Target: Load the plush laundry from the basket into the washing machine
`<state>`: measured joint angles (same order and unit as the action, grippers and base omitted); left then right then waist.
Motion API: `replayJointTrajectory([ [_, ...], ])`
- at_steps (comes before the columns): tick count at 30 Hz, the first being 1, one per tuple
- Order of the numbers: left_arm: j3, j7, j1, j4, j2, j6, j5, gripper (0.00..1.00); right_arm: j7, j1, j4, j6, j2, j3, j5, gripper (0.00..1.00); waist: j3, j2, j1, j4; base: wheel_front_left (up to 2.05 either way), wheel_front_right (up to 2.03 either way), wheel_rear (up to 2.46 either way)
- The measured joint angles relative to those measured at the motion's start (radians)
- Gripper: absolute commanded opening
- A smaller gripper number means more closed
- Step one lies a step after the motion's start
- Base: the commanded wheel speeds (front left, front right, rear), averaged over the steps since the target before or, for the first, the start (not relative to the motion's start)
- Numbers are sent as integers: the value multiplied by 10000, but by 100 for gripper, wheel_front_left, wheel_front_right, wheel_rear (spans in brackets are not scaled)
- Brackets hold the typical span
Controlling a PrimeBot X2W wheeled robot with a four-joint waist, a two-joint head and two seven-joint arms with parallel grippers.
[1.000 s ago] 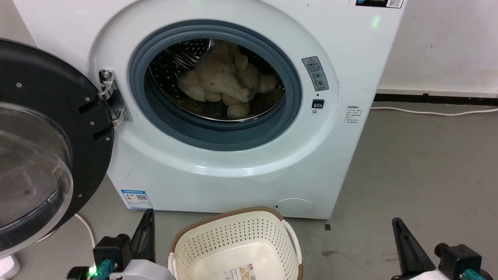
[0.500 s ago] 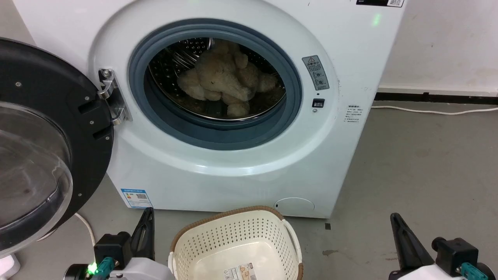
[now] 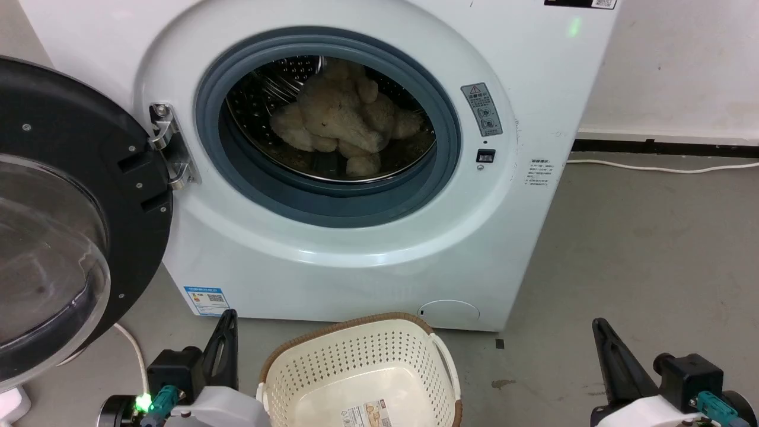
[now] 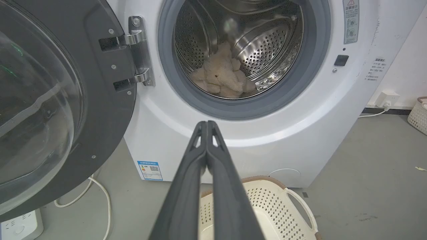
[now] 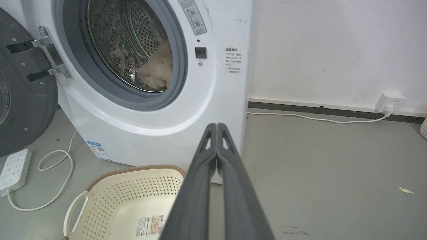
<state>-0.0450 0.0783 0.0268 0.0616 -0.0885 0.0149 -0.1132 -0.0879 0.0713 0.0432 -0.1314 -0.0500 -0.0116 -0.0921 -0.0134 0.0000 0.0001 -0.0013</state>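
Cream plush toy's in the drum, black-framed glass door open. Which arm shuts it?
Left, likely: the black-framed glass door hangs open on that side, near the left tool; the right tool sits beyond the cream perforated basket.

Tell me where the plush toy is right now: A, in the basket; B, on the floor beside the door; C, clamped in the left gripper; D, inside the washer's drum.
D: the plush laundry lies in the drum of the washing machine, and the basket has no toy in it.
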Motion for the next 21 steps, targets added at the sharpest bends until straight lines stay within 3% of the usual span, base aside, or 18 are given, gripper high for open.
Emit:
replayJointTrajectory([
  [21,207,-341,-64,-251,134,-36,477,0,395,-219,-167,0,0,42,360,0,59,0,-2,6,0,0,0],
])
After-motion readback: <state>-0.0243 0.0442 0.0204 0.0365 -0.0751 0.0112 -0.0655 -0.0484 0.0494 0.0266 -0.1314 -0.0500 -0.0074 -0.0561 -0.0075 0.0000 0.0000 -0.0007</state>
